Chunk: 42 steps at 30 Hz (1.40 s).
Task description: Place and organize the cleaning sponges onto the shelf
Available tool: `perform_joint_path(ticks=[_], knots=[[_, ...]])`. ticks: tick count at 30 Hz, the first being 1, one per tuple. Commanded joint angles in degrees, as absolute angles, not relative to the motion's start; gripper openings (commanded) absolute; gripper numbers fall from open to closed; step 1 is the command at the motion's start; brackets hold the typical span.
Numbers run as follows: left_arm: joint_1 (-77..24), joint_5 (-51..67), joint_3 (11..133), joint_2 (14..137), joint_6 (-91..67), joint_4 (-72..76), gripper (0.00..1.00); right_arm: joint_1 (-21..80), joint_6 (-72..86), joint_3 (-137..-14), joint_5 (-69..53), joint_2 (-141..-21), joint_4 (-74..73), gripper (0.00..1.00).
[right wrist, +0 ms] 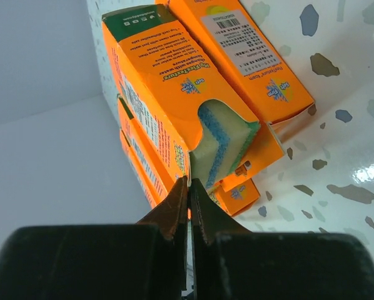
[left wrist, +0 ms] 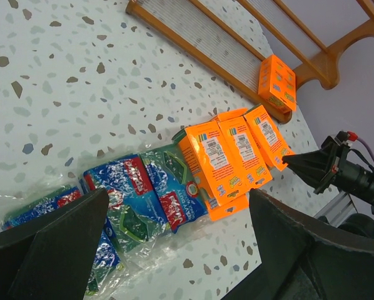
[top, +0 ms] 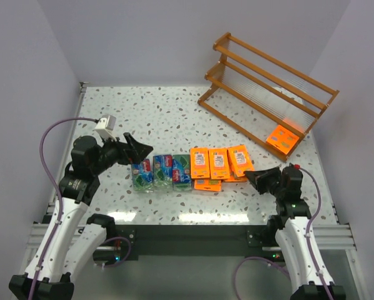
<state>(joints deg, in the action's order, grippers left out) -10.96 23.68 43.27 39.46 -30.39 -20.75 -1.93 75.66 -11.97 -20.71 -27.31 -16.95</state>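
On the lowest tier of the shelf (top: 237,123), only one orange sponge pack (top: 283,139) is being shelved; the other orange packs (top: 219,164) and three green-and-blue packs (top: 162,172) are waiting on the surface (top: 143,112). The left claw (top: 139,150) is being held wide open, the right claw (top: 252,177) closed on the cardboard edge of an orange pack.

Bright, even light is coming from overhead in all views. Orange packs (top: 218,164) are casting short, soft shadows. Worktop (right wrist: 362,94) is throwing white glare streaks at lower right of right wrist view. Plastic on green-and-blue packs (left wrist: 137,200) is glinting. Jaws are showing dark and out of focus in both wrist views.
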Motion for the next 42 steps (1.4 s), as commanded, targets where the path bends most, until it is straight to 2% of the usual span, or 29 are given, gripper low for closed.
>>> perform_joint_path(ticks=[1,6,18,34,42], knots=[[-11.16,24.96,44.03,38.85,-29.44,-19.77,1.0,-2.11,79.53,-12.92,-20.92,-25.93,-12.93,0.0],[-11.25,24.96,44.03,38.5,-29.44,-19.78,1.0,-2.11,89.02,-13.53,-20.74,-24.26,-3.55,0.0],[-11.16,25.49,44.91,39.55,-30.06,-18.19,1.0,-2.2,94.39,-23.64,-19.78,-39.1,14.48,0.0],[-11.16,24.7,45.88,39.46,-28.92,-19.51,1.0,-10.46,88.16,-38.4,-8.44,-57.38,13.18,0.0],[-11.16,24.26,45.97,39.29,-28.21,-19.95,1.0,-14.49,84.03,-39.47,-1.06,-58.36,12.66,0.0]])
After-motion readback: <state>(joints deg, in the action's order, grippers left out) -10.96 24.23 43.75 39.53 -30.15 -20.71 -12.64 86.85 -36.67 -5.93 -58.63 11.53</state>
